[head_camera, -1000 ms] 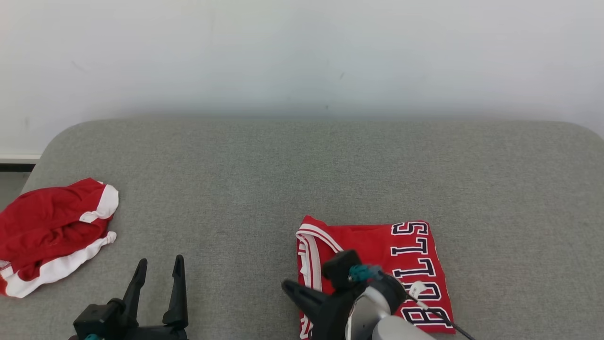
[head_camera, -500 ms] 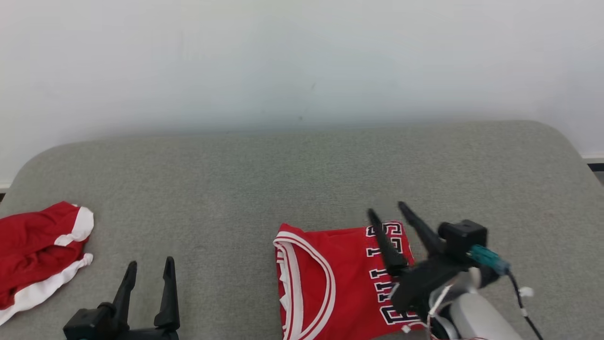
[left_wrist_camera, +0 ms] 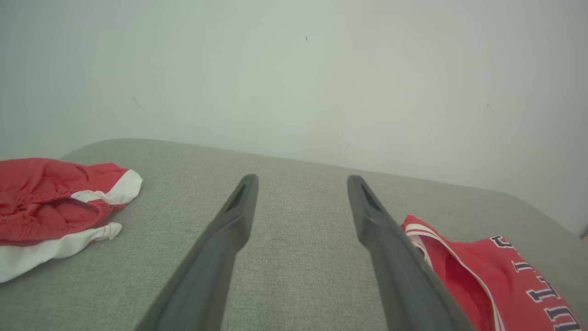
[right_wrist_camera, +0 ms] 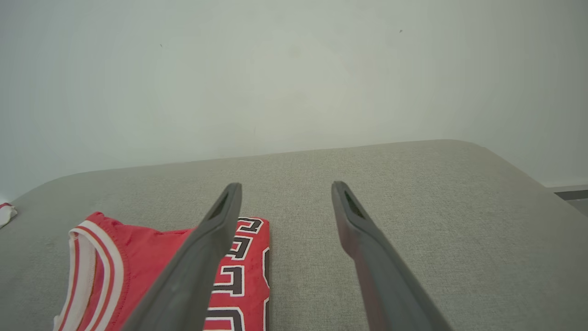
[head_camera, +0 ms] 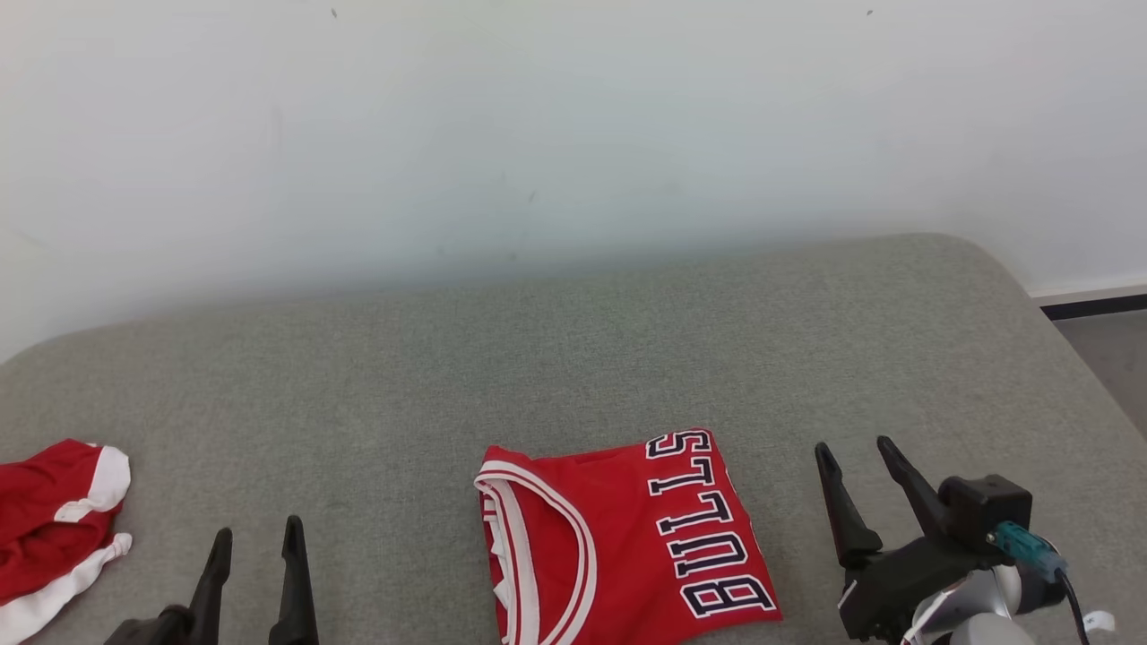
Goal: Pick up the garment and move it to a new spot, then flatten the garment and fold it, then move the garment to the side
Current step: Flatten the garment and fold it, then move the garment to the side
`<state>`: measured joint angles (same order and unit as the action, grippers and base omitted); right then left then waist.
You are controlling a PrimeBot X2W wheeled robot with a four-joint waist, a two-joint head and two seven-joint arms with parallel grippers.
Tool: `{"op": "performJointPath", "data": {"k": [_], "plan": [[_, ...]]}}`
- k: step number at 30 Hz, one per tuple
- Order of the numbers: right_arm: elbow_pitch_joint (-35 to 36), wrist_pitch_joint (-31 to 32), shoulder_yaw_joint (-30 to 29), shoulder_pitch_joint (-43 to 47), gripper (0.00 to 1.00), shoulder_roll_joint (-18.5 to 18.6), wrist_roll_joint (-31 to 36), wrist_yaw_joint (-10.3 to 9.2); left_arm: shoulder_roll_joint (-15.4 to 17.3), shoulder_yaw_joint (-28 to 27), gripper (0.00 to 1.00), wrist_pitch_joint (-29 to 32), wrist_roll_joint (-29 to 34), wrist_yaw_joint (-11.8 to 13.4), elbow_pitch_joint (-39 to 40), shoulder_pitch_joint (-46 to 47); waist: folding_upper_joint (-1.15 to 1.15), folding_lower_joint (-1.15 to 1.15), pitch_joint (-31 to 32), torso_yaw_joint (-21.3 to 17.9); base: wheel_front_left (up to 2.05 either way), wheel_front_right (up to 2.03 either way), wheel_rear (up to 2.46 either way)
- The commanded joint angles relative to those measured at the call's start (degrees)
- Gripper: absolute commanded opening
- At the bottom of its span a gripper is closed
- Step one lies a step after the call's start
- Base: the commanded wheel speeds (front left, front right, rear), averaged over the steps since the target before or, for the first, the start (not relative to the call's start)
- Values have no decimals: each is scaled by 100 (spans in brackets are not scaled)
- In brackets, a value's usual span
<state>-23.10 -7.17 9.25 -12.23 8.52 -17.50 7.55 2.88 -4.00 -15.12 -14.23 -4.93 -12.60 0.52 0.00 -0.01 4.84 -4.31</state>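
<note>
The garment [head_camera: 618, 537], a red jersey with white trim and dark BULLS lettering, lies folded flat on the grey cushion near the front edge; it also shows at the garment [left_wrist_camera: 496, 271] and the garment [right_wrist_camera: 161, 266]. My right gripper [head_camera: 854, 446] stands open just right of it, above the cushion, holding nothing; in its own view my right gripper [right_wrist_camera: 285, 186] has both fingers spread. My left gripper [head_camera: 257, 530] is open at the lower left, well apart from the jersey, and my left gripper [left_wrist_camera: 302, 178] shows bare cushion between its fingers.
A second red and white garment [head_camera: 49, 520] lies crumpled at the cushion's far left, also seen as the crumpled garment [left_wrist_camera: 55, 202]. The grey cushion [head_camera: 573, 358] runs back to a pale wall. Floor and a dark baseboard [head_camera: 1093, 305] show past its right end.
The right gripper has lifted off the folded jersey, opened and swung to its right side. The head camera has turned right, shifting the whole picture left. The left gripper stays open.
</note>
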Motion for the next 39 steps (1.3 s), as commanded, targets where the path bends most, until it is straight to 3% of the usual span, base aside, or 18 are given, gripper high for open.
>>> {"op": "performJointPath", "data": {"k": [1,16,39], "plan": [[-17,-32,-54,104,100,51,38,-14,2,-29,100,-2,-46,26,5,-93,0,1,49,-54,0,0,0],[174,-393,14,511,100,-115,192,-14,3,-108,100,-2,-88,137,-82,-489,0,1,253,-101,0,0,0],[444,-183,-28,756,100,-265,360,-14,4,171,100,-2,-64,380,80,-514,0,1,201,-44,0,0,0]]}}
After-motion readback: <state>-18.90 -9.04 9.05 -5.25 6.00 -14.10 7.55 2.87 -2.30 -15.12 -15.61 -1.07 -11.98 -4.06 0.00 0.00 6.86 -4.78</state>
